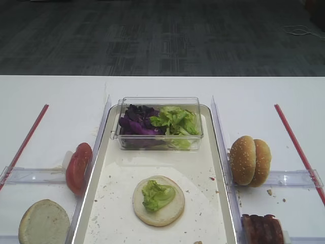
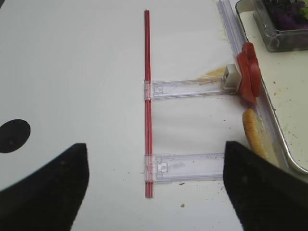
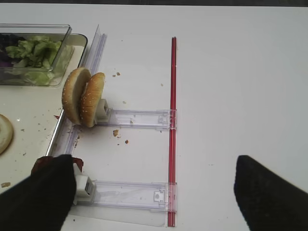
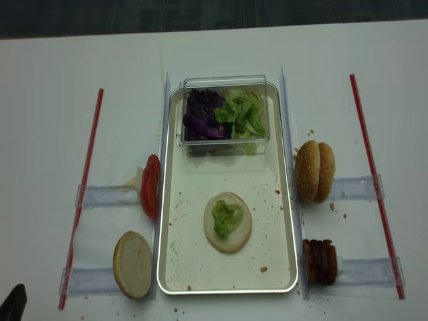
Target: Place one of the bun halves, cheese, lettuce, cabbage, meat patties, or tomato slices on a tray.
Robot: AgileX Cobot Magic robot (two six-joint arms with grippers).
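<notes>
The silver-rimmed tray holds a pale bun half topped with lettuce. At its far end, purple cabbage and more lettuce fill a clear tub. Tomato slices and another pale bun half stand left of the tray. Sesame bun halves and meat patties stand to its right. No cheese is in view. My left gripper is open above the table beside the pale bun. My right gripper is open, its left finger covering the patties.
Clear plastic holders and red strips flank the tray on both sides. Each open gripper has a holder rail below it. Crumbs dot the tray floor and the white table.
</notes>
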